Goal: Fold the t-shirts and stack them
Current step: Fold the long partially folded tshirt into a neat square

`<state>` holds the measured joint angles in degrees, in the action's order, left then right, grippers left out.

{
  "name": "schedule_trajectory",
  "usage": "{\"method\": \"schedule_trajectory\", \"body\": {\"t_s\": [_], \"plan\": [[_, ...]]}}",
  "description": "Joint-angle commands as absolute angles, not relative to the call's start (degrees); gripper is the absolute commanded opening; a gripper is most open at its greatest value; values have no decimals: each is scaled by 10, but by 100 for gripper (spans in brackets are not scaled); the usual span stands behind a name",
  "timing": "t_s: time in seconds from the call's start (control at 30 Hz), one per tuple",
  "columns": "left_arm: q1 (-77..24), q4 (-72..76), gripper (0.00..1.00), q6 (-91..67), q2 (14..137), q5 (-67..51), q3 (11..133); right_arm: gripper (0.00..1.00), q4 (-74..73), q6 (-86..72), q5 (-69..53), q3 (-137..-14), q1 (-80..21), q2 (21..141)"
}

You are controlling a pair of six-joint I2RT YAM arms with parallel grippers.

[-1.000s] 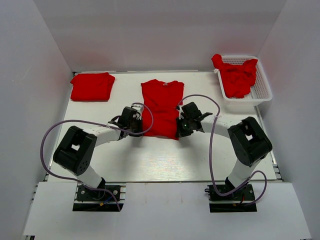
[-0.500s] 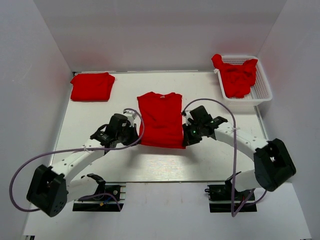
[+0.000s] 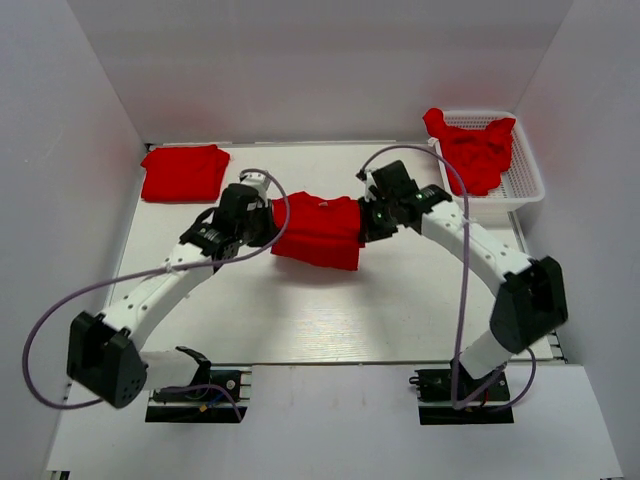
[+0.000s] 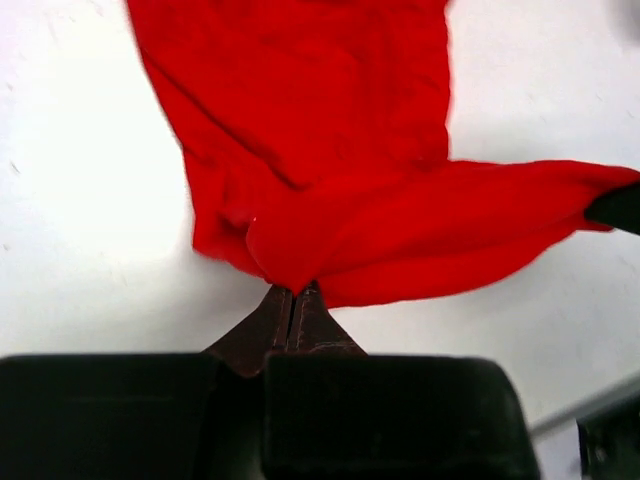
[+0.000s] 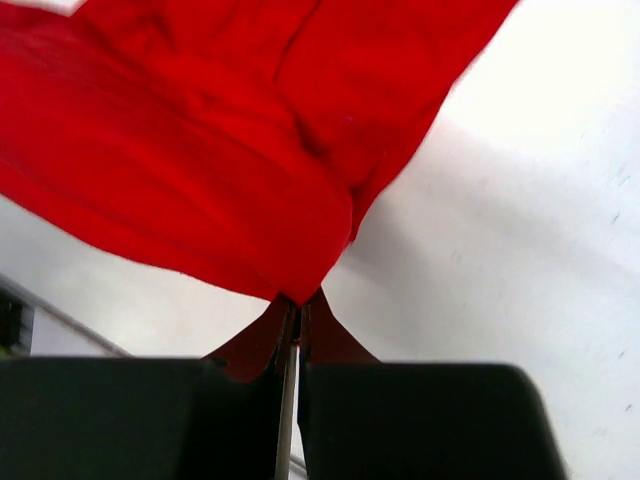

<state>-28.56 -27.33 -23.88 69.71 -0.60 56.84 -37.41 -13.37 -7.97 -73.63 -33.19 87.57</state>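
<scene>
The left gripper has its dark jaws pressed together on a pinch of the edge of a bright red short-sleeved t-shirt of soft fabric, the cloth bunching into a small fold right at the fingertips; the right gripper is likewise clamped on the opposite edge of the same garment, its jaws meeting with only red cloth between them; in the top view the two grippers face each other across the shirt, which hangs spread between them a little above the centre of the frame, its lower edge sagging and casting a shadow on the white tabletop; from each gripper the white arm curves back down to its base at the bottom edge, with purple cables looping alongside; a folded red t-shirt lies flat in the upper left of the frame, well apart from the held one; at the upper right a white plastic mesh basket holds crumpled red t-shirt fabric, part of it draped over the rim.
</scene>
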Motion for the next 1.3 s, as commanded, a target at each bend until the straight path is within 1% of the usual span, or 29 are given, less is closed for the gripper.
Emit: {"method": "schedule_trajectory", "body": {"t_s": [0.0,0.17,0.27,0.73,0.93,1.13,1.27], "plan": [[-281,-236,0,-245,746,59,615,0,-398,-127,-52,-811,-313,934],[-271,-236,0,-240,848,94,694,0,-403,-131,-64,-911,-294,1012],[-265,-228,0,-234,883,94,723,0,-416,-129,-60,-952,-282,1040],[-221,-184,0,-200,1036,69,821,0,-418,-98,-121,-1056,-240,1159],[-209,-178,0,-194,1084,54,859,0,-375,-78,-125,-1095,-231,1205],[-199,-130,0,-189,1138,27,882,0,-344,-94,-145,-1123,-218,1256],[-192,-135,0,-176,1181,21,933,0,-331,-108,-150,-1149,-212,1283]]}}
